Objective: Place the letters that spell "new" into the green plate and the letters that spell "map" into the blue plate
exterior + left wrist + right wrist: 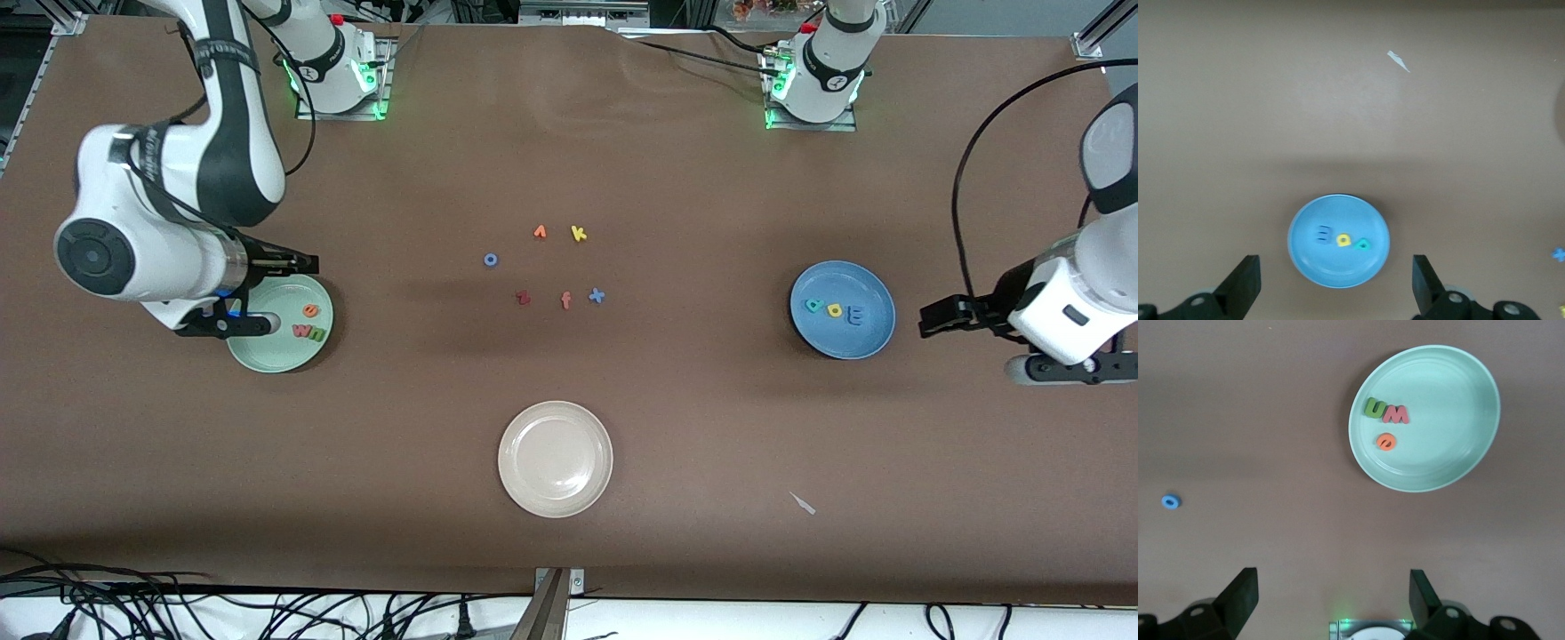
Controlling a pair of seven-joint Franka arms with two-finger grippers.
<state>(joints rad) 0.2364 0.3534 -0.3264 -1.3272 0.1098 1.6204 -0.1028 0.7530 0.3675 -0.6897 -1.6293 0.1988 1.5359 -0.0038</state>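
The green plate lies toward the right arm's end of the table. In it are the green n, the pinkish w and the orange e. My right gripper hangs open and empty by that plate's rim. The blue plate holds the teal p, yellow a and blue m. My left gripper is open and empty, in the air beside the blue plate.
A cream-white plate sits nearer the front camera, mid-table. Loose letters lie in the middle: blue o, orange pointed letter, yellow k, dark red z, orange f, blue x. There is also a white scrap.
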